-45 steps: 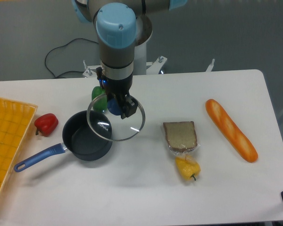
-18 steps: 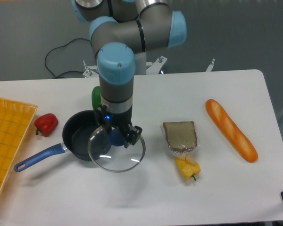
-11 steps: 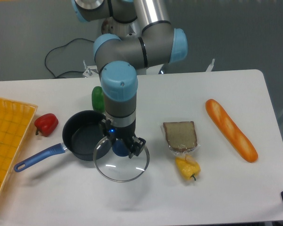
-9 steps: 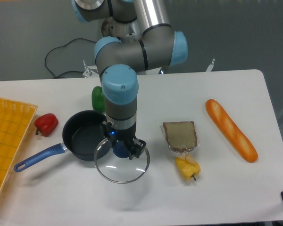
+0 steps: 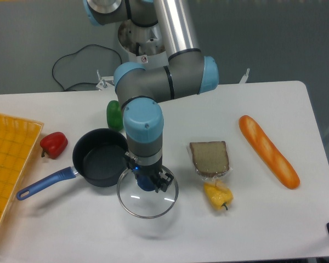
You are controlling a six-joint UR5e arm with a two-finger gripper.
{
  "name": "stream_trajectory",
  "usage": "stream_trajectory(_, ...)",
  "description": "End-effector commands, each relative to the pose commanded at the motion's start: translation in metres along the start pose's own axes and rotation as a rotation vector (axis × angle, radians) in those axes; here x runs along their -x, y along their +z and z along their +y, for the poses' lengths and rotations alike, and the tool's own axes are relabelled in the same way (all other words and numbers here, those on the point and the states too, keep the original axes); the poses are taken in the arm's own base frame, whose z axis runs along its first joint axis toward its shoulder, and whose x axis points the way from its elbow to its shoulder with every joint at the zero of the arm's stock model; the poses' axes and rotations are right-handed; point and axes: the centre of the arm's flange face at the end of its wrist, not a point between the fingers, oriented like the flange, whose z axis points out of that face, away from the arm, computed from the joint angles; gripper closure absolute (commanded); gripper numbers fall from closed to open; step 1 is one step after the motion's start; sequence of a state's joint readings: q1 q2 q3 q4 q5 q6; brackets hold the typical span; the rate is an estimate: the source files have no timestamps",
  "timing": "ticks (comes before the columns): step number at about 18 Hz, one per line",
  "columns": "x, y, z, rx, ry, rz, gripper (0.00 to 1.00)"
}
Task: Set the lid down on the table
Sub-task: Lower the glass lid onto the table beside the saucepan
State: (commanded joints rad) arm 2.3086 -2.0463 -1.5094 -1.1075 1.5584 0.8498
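Note:
The lid [image 5: 148, 198] is round clear glass with a thin metal rim and a blue centre knob. My gripper [image 5: 148, 181] is shut on the knob and holds the lid low over the white table [image 5: 252, 219], in front of and to the right of the dark blue saucepan [image 5: 100, 164]. The lid does not touch the table. The lid's left edge is at the front right of the saucepan's rim. The arm hides most of the knob.
A wrapped bread slice [image 5: 209, 159] and a yellow pepper [image 5: 217, 196] lie right of the lid. A baguette [image 5: 268, 150] lies further right. A green pepper [image 5: 114, 114] and a red pepper [image 5: 54, 144] sit near the saucepan. A yellow gridded tray [image 5: 8, 164] is at the left edge.
The gripper has carried the lid off the saucepan, forward and to the right, and lower toward the table. The saucepan now stands open.

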Motion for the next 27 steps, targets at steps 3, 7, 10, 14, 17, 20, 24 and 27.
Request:
stream_trajectory(3,-0.003,0.01,-0.005,0.012,0.011,-0.006,0.4)
stream_trajectory(7,-0.003,0.022,-0.007,0.023,0.014,0.004,0.4)
stream_trajectory(10,-0.003,0.029,-0.007,0.033,0.014,0.01,0.4)
stream_trajectory(14,-0.008,0.044,-0.011,0.052,0.023,0.025,0.39)
stream_trajectory(17,-0.01,0.051,-0.011,0.059,0.023,0.034,0.39)
stream_trajectory(20,-0.013,0.057,-0.014,0.064,0.031,0.04,0.39)
stream_trajectory(24,-0.015,0.066,-0.016,0.074,0.034,0.049,0.39)
stream_trajectory(27,-0.015,0.068,-0.016,0.076,0.034,0.052,0.38)
